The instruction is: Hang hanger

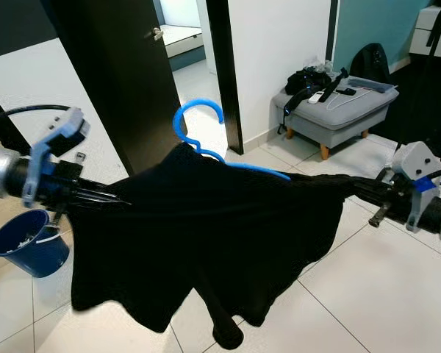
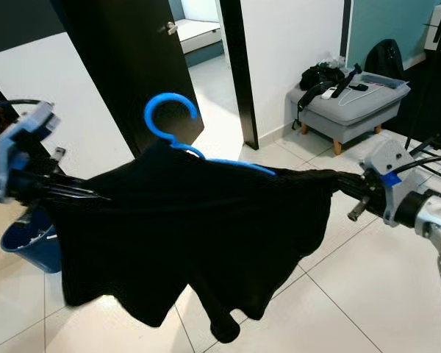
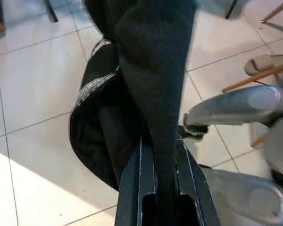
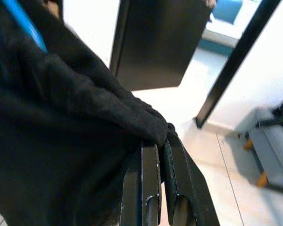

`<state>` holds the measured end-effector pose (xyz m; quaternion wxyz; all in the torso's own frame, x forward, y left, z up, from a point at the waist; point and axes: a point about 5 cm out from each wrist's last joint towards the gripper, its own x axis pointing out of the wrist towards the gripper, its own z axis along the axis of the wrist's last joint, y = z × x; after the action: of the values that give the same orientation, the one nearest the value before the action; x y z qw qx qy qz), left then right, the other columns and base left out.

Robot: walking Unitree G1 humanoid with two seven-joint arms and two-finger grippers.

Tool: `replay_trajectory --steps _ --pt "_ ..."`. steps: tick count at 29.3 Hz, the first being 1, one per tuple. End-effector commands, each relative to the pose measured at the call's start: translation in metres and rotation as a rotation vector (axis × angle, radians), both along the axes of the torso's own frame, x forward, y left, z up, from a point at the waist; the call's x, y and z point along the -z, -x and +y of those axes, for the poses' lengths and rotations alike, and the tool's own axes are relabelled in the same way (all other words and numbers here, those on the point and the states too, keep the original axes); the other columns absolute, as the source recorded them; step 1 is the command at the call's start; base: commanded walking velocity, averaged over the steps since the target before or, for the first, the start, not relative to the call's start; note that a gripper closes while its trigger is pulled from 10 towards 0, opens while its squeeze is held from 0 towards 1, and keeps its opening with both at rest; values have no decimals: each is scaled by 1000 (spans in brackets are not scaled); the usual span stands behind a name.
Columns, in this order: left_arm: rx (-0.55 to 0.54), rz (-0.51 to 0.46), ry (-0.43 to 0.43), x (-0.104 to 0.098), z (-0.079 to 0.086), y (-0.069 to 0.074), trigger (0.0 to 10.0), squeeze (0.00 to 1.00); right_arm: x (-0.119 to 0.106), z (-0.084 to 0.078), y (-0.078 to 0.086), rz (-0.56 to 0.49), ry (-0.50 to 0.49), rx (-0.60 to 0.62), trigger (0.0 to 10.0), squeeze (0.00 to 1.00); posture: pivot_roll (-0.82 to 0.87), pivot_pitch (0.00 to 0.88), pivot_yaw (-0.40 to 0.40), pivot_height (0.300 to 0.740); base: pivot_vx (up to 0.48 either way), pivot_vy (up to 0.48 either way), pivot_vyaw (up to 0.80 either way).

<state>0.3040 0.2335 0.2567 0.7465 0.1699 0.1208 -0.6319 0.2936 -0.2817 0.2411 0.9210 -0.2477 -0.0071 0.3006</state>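
Observation:
A black garment (image 1: 198, 235) hangs spread between my two arms, draped over a blue plastic hanger (image 1: 198, 118) whose hook sticks up above the cloth. My left gripper (image 1: 106, 197) is shut on the garment's left end; in the left wrist view the cloth (image 3: 155, 94) runs out from between the fingers (image 3: 132, 188). My right gripper (image 1: 353, 187) is shut on the garment's right end, and the right wrist view shows the fabric (image 4: 85, 108) pinched at the fingertips (image 4: 151, 155). One blue hanger arm (image 4: 23, 23) peeks out above the cloth.
A dark open door (image 1: 117, 73) and a dark door frame (image 1: 224, 66) stand ahead. A grey padded stool (image 1: 338, 110) with bags and cables sits at the right. A blue bucket (image 1: 29, 243) rests on the white tiled floor (image 1: 382, 294) at the left.

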Motion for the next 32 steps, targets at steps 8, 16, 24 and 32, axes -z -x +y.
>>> replay_trajectory --steps 8,16,24,32 --pt "-132 -3 -19 34 -17 -14 10000 0 -26 29 -4 -85 -28 -185 0 0 -64 0 168 736 0 0 0" --pt "-129 -14 -44 49 -24 -14 10000 0 -42 49 0 -79 -55 -355 0 0 -72 0 159 736 0 0 0" --pt "226 -48 -43 31 -26 24 10000 0 -72 44 8 -44 -100 -534 0 0 -70 0 139 736 0 0 0" --pt "380 -119 13 -3 -36 39 10000 0 -63 47 8 58 -38 -591 0 0 -71 0 121 736 0 0 0"
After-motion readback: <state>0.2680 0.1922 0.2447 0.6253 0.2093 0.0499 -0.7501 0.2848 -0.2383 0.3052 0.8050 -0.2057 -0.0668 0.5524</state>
